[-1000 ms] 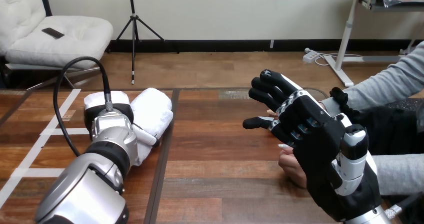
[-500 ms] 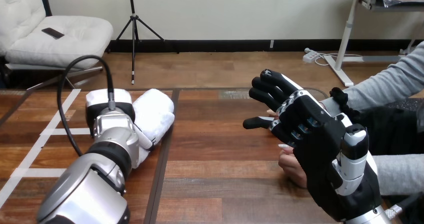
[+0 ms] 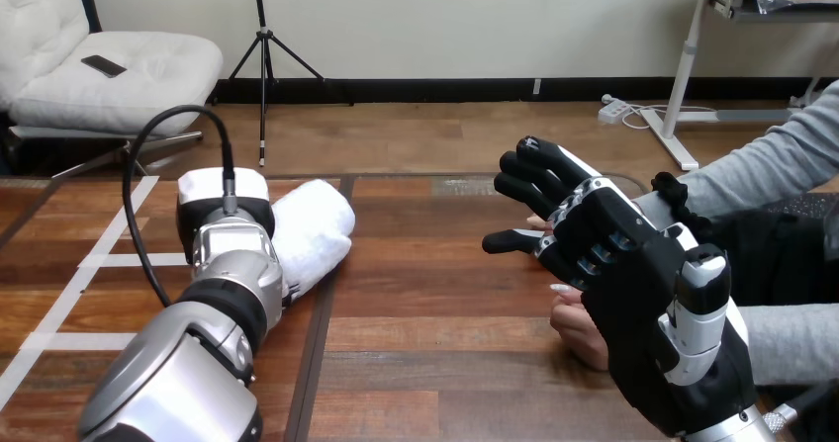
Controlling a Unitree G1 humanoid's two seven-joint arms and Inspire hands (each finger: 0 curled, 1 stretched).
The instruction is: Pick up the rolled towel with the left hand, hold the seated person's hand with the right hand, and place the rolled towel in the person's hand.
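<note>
The white rolled cloth towel [image 3: 319,226] lies middle left, touching the black-and-white left hand [image 3: 224,197]; I cannot tell its grip, so it may drop. The right hand [image 3: 633,284] is spread wide by the person's hand [image 3: 577,331]

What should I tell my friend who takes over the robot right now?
The left hand is against the white rolled cloth towel at the left part of the brown wooden table; I cannot tell if it holds it.
The right hand is open, its fingers fairly straight, in front of the person's hand, not curled round it.
Done: the left hand has reached the towel.
Left: hold the person's hand, carry the towel across, place it in that hand.
</note>
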